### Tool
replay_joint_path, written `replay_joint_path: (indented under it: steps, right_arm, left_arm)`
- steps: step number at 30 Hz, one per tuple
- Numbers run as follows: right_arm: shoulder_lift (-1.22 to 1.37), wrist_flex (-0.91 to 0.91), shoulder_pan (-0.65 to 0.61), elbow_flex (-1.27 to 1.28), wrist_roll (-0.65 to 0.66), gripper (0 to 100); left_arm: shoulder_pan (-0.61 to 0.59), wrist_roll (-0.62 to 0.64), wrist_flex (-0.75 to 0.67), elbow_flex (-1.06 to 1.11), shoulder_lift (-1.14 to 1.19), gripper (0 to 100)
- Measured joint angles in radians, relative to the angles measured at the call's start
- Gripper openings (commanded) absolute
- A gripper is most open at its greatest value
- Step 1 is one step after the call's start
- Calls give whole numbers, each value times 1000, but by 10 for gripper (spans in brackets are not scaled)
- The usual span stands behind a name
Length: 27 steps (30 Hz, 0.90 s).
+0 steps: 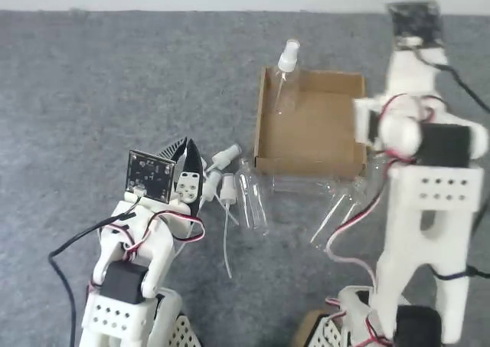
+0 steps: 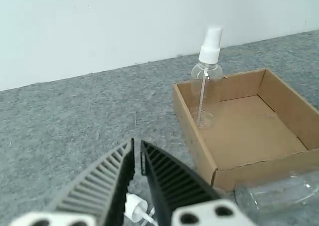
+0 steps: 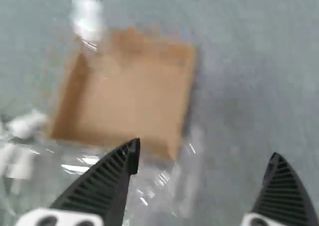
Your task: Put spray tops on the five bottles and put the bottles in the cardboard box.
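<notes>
1. One capped bottle (image 1: 285, 77) stands in the cardboard box's (image 1: 321, 132) far corner.
2. Uncapped bottles (image 1: 253, 198) and loose spray tops (image 1: 222, 159) lie on the bench (image 1: 92, 94) before the box.
3. Left gripper (image 2: 137, 153): pressed nearly together, empty, above the spray tops.
4. Right gripper (image 3: 204, 153): spread wide above the bottles.
5. Judged: second capping pending; next, the Right gripper must go down and grip a bottle.

A capped bottle (image 1: 285, 83) stands in the cardboard box's (image 1: 321, 129) far left corner; the rest lies open. Loose bottles (image 1: 253, 198) crowd its near wall.
</notes>
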Motion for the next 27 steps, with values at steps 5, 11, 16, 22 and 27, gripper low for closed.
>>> replay_joint_path:
  steps: [5,11,16,22,27]
  right_arm:
    - [41,-112,137,247,149,340]
    - [137,-373,147,512,198,392]
    - [215,-494,149,586,198,391]
    - [347,-563,144,585,198,371]
    - [470,-621,181,589,199,252]
  left_arm:
    - [0,0,0,0,0,12]
    - [0,0,0,0,0,12]
    - [0,0,0,0,0,12]
    - [0,0,0,0,0,12]
    - [0,0,0,0,0,12]
